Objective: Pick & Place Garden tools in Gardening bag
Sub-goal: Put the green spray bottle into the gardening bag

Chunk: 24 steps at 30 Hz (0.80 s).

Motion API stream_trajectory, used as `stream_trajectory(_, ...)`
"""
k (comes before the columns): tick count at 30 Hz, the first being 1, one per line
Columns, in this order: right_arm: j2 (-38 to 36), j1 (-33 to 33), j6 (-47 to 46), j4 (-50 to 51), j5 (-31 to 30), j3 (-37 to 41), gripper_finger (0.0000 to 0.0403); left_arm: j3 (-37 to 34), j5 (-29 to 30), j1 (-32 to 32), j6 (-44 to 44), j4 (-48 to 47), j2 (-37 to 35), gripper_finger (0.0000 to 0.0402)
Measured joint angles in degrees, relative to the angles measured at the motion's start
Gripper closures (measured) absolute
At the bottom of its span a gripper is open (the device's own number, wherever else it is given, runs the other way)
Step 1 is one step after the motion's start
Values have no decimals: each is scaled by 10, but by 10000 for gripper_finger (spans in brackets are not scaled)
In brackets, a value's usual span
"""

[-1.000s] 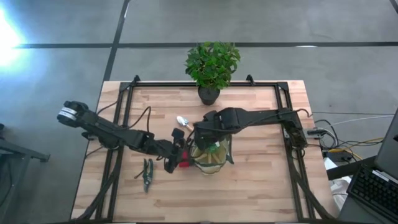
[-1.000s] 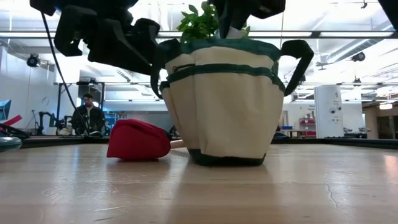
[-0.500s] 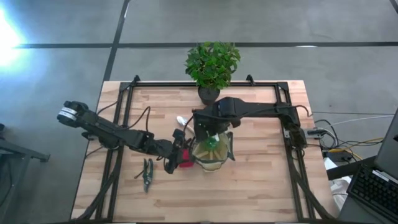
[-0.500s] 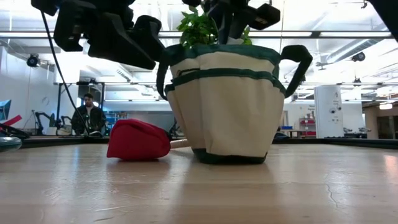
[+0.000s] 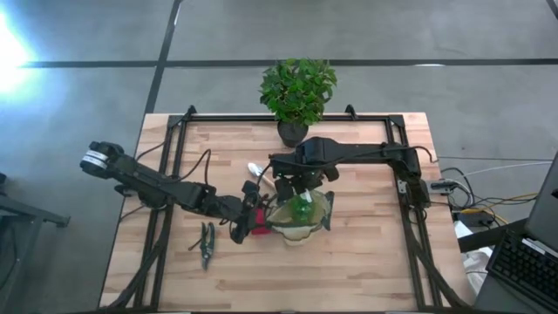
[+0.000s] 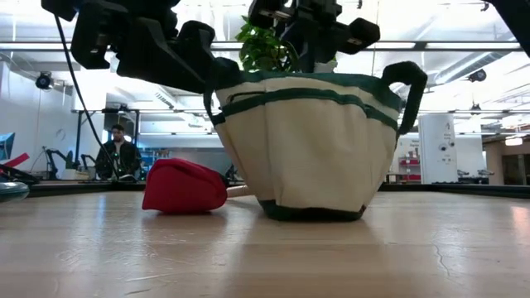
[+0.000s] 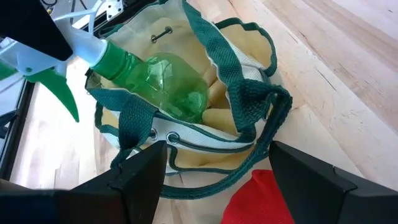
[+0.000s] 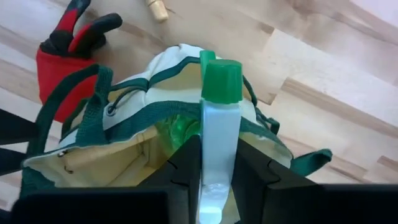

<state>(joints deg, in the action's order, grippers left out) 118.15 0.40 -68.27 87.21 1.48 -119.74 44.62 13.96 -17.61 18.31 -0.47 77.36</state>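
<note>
The khaki gardening bag (image 5: 301, 225) with green trim stands mid-table, mouth up. A green spray bottle (image 7: 163, 84) slants inside it, with its white head sticking out. My right gripper (image 8: 219, 180) is above the bag, shut on that head. My left gripper (image 7: 214, 180) is open at the bag's left rim, straddling a green handle (image 7: 249, 102); I cannot tell whether it touches. A red glove (image 5: 259, 227) lies on the table against the bag's left side. Dark pruners (image 5: 207, 244) lie farther left. A tool with a pale metal blade (image 5: 255, 168) lies behind the bag. My right gripper pinches the bottle's white spray head (image 8: 217, 134) between its two fingers, just below the green nozzle cap (image 8: 221, 79). The fingers come from above, pointing down. The bottle is tilted, its green body (image 7: 177, 93) down inside the bag's mouth.
A leafy plant in a black pot (image 5: 296, 92) stands at the table's far edge, behind the bag. A black frame (image 5: 174, 131) runs around the tabletop. Bare wood lies in front of and to the right of the bag. A person (image 6: 118, 153) sits far off in the room.
My right gripper has sunk a little, still on the spray head. The bottle has gone deeper into the bag. The bag's top has been pushed toward the right, so its mouth stands wider.
</note>
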Motion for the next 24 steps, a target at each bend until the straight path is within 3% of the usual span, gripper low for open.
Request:
stream_trajectory(10, -5, 3, 27, -29, 0, -8, 288, 0, 0, 0, 0, 0, 0, 117)
stream_trajectory(24, -41, 25, 8, -48, 13, -9, 291, 0, 0, 0, 0, -6, 0, 117)
